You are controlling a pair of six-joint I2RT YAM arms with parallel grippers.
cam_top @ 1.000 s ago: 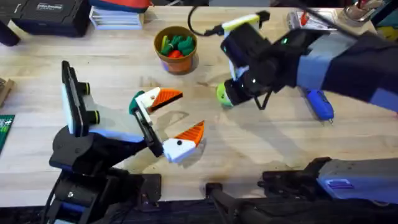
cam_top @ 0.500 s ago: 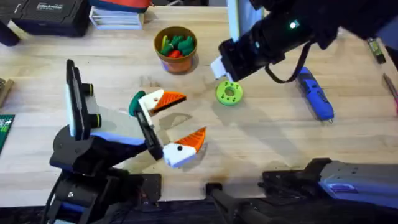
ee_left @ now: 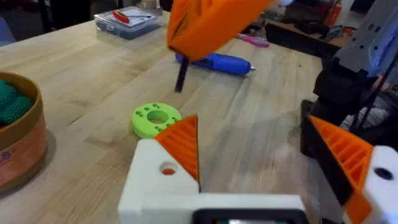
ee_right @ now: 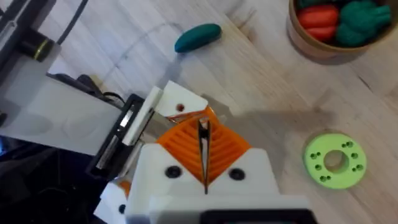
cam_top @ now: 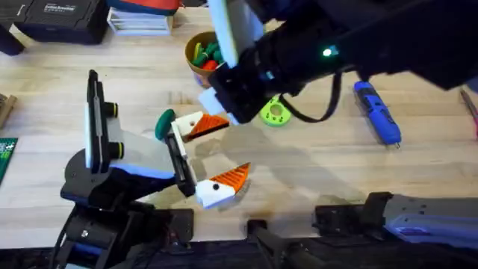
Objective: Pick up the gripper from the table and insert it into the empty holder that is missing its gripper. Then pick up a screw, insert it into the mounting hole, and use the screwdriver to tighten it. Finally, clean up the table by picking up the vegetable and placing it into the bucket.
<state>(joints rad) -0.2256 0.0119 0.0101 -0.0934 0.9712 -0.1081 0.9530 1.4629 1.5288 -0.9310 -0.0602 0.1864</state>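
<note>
The left gripper [cam_top: 213, 152] lies low over the wooden surface [cam_top: 321, 172] with its two white fingers spread wide and nothing between them. In the left wrist view, one of those fingers is the white angular plastic holder block [ee_left: 155, 183]. The orange wedge-shaped plastic fingertip [ee_left: 182, 146] is seated against its inner face, and a small round mounting hole [ee_left: 168, 169] shows in the white beside it. The right arm reaches across the middle, and the right gripper [ee_right: 204, 152] has its orange ribbed pads pressed together on a thin dark rod [ee_left: 181, 74]. The rod hangs point-down from the pads, close to the left gripper's far finger; whether it is a screw or a tool bit cannot be told. The small dark green oblong toy vegetable [ee_right: 198, 36] rests on the surface just beside that far finger, apart from the round orange-brown bucket [ee_right: 311, 43], which holds red and green toy pieces. A flat bright-green disc with holes [cam_top: 275, 113] sits between the right gripper and the blue pen-shaped screwdriver [cam_top: 376, 112], which lies untouched on the surface well to the right.
</note>
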